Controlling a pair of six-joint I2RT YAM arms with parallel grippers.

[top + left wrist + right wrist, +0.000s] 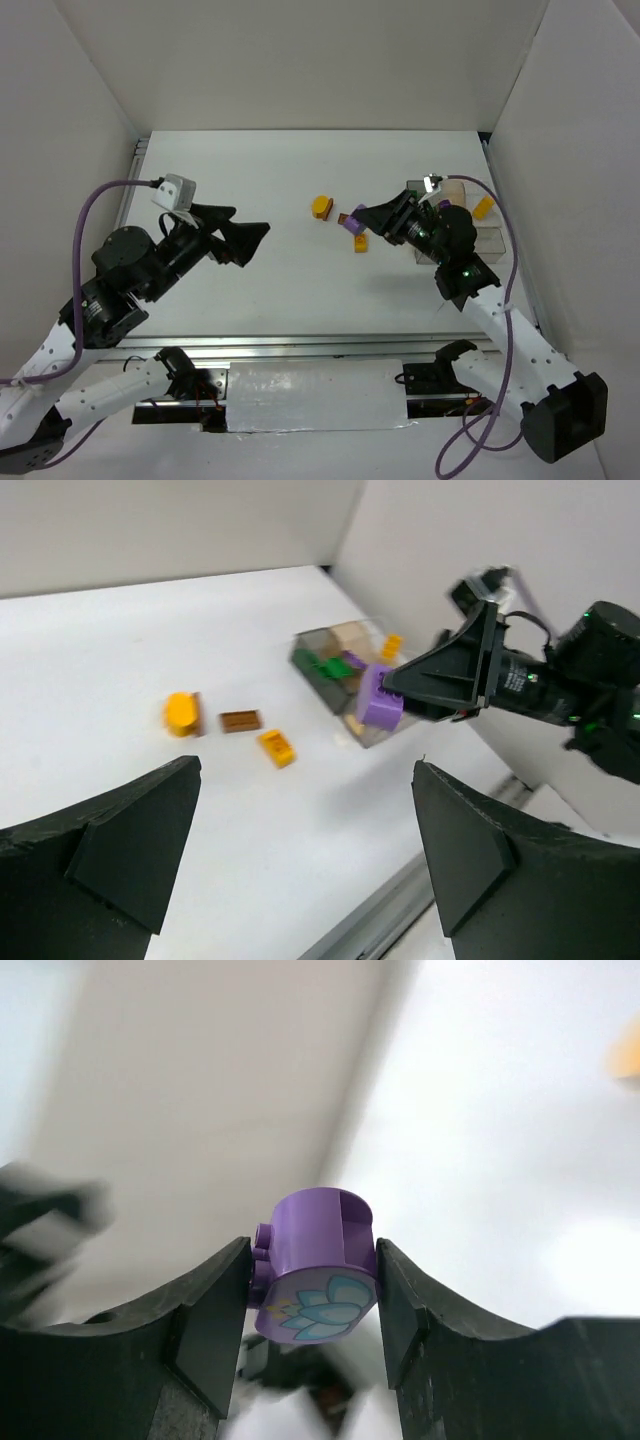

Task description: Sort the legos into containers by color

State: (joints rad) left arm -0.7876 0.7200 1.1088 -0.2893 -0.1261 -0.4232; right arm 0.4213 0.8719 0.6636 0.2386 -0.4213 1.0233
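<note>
One purple brick is gripped by the right end effector above the counter; the tray lies at its three o'clock. The left end effector is spread open.

Both arms had white link shells and black joint housings. The left arm, at the desk's near-left corner, carried a small white-grey camera block fed by a purple cable. The right arm, at the desk's near-right corner, had a like purple cable and a green light on a black joint. The fingers were matte black wedges with rough edges.
</note>
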